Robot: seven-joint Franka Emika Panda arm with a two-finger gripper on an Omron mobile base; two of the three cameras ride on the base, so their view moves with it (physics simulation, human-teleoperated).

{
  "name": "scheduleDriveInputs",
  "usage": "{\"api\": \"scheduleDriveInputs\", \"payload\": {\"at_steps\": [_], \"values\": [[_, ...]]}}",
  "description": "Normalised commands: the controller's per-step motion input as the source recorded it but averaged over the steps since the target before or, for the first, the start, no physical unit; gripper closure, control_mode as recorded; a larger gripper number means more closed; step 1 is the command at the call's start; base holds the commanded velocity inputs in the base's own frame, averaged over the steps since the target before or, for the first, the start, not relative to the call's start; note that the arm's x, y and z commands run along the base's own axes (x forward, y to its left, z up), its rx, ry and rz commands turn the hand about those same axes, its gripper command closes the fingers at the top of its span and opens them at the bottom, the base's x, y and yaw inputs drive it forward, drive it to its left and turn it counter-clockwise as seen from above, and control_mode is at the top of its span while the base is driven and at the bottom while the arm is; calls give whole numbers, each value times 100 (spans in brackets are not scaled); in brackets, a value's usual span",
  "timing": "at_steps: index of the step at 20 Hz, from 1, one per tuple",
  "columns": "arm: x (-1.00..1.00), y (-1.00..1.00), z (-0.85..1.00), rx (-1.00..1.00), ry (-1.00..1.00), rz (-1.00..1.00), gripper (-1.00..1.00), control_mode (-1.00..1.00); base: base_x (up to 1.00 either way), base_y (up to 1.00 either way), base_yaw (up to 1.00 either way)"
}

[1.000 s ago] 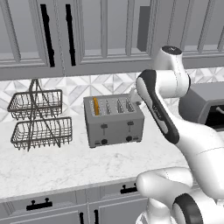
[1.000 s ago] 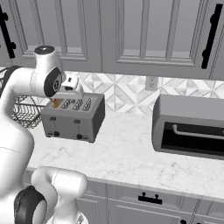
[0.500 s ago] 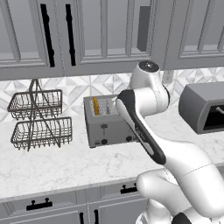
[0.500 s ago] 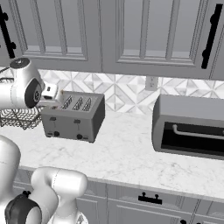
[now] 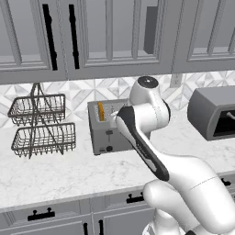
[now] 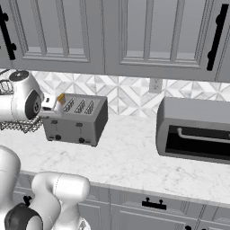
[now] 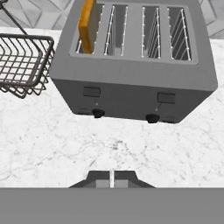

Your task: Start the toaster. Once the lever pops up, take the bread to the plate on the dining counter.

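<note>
The grey four-slot toaster (image 7: pixel 135 65) stands on the marble worktop, also seen in the left base view (image 5: pixel 106 133) and the right base view (image 6: pixel 80 119). The bread (image 7: pixel 86 25) stands edge-on in the leftmost slot, an orange slice sticking up above the top (image 5: pixel 100 111) (image 6: pixel 60 97). Both slider levers (image 7: pixel 92 91) sit high on the front, above two dark knobs. My gripper (image 7: pixel 111 178) is shut on nothing, fingertips pressed together, in the air in front of the toaster's face. The plate and the dining counter are out of view.
A two-tier wire basket rack (image 5: pixel 39 126) stands just left of the toaster, its rim close to it (image 7: pixel 24 65). A larger dark-grey appliance (image 6: pixel 195 130) sits to the right. Grey wall cabinets hang above. Open marble worktop (image 7: pixel 131 148) lies in front of the toaster.
The arm has swung left and down across the toaster's front. The gripper has gone from open to shut. The bread stays in its slot.
</note>
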Motion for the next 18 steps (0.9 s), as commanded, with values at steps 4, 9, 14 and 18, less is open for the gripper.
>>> {"api": "scheduleDriveInputs", "payload": {"at_steps": [4,9,14,18], "values": [[17,6,-36,0,-1,0,100,-100,0,0,0],[15,9,-21,0,0,0,100,-100,0,0,0],[30,25,-17,0,0,0,100,-100,0,0,0],[35,17,0,0,0,3,100,-100,0,0,0]]}}
